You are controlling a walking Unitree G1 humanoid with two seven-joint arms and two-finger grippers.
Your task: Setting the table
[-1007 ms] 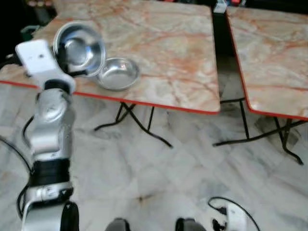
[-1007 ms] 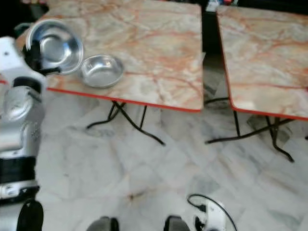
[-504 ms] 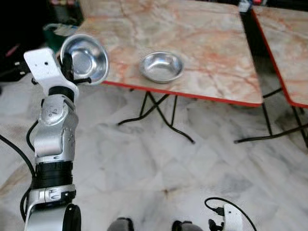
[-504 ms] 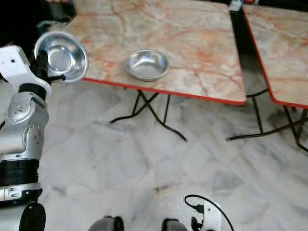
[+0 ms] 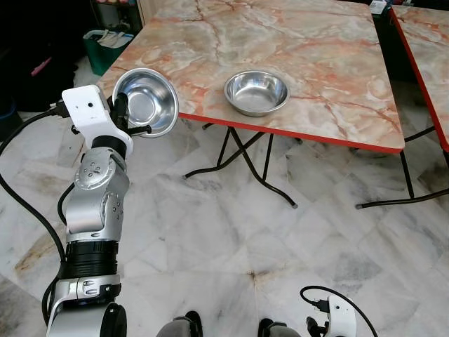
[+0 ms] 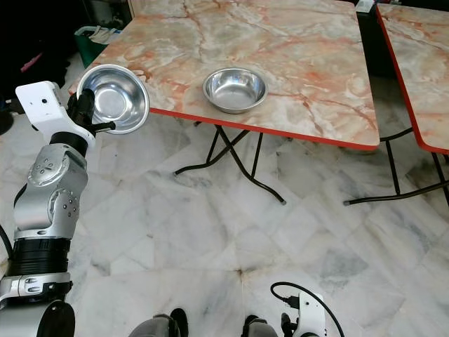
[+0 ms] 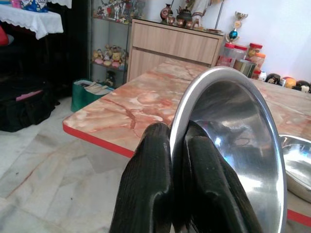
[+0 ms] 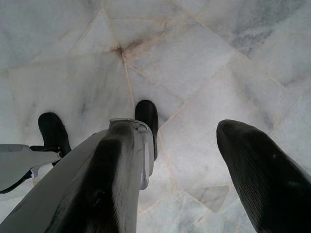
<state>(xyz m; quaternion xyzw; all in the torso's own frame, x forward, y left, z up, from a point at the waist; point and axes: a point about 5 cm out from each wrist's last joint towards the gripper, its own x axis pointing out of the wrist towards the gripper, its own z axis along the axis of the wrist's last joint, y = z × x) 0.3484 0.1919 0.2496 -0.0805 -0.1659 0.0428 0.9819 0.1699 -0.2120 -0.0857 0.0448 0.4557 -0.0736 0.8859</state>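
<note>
change: camera has swung since a second ago, worktop [image 5: 337,63] corner now ahead; second bowl [image 5: 257,92] unmoved on it | left gripper [image 5: 119,116]: jaws pinched on rim of held bowl [image 5: 146,111], tilted, off the near-left corner | right gripper [image 8: 184,165]: jaws wide, empty, over floor | judgement: placing comes next

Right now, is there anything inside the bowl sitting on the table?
No, the bowl on the table holds nothing; you can see its shiny bottom. The other bowl is pinched by its rim in the left gripper, and it looks empty too.
</note>
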